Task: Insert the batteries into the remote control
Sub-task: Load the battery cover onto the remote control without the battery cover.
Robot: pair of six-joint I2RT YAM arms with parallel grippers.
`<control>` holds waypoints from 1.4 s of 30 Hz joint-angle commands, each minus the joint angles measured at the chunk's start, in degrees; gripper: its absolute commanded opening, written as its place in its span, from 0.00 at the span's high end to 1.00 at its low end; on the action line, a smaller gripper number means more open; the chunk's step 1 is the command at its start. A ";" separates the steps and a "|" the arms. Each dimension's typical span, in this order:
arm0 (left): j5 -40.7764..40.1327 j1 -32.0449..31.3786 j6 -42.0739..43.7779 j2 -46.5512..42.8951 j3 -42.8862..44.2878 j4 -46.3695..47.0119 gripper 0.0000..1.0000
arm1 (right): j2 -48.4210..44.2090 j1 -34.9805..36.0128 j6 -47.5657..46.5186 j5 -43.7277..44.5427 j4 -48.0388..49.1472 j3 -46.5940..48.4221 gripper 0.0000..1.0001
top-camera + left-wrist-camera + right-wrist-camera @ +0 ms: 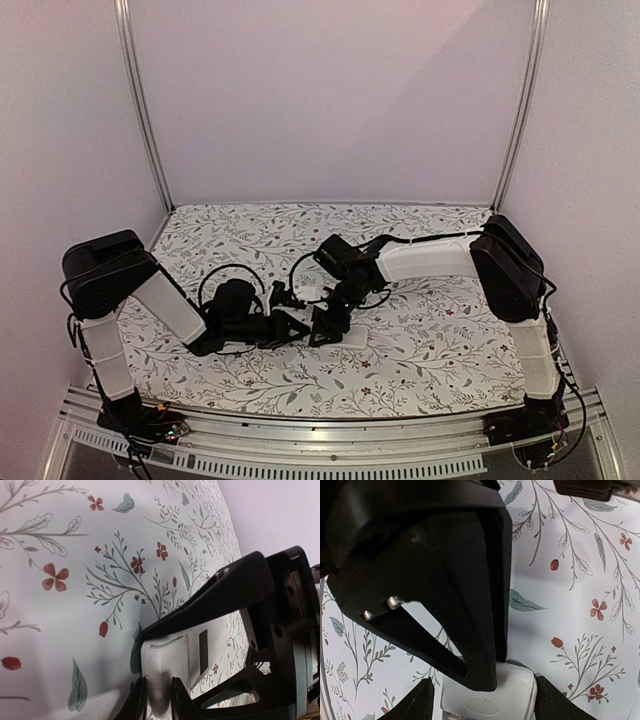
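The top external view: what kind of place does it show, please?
Probably a small enclosed robot test cell, not a home. Plain pale walls with aluminium posts box in a table under a floral cloth, and the arms are bolted to a metal rail at its near edge.

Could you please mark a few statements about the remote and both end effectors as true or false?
1. Both arms meet near the middle of the cloth. True.
2. The left end effector has its fingers around the remote. True.
3. A battery lies in plain view. False: none shows.
4. The cloth is plain blue. False: white with a floral print.
5. The right end effector straddles a white piece. True.
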 commanded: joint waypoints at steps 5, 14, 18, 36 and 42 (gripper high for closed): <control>-3.24 -1.44 -0.16 1.91 1.61 -6.62 0.83 | 2.46 -0.24 -0.50 0.54 -3.94 -1.30 0.29; -5.27 -1.92 1.21 2.10 2.43 -9.77 0.83 | 1.44 -2.16 -0.55 0.55 -4.12 -2.86 0.20; -5.35 -1.92 1.56 1.87 2.20 -10.45 0.81 | -0.04 -2.93 -0.55 0.63 -4.22 -3.66 0.21; -7.56 -1.92 8.37 -0.44 4.67 -20.30 0.79 | -0.90 -2.95 -0.89 2.77 -4.73 -6.33 0.23; -8.92 -1.92 10.81 -1.01 5.91 -24.65 0.77 | -0.09 -3.03 -1.49 4.17 -5.51 -6.73 0.21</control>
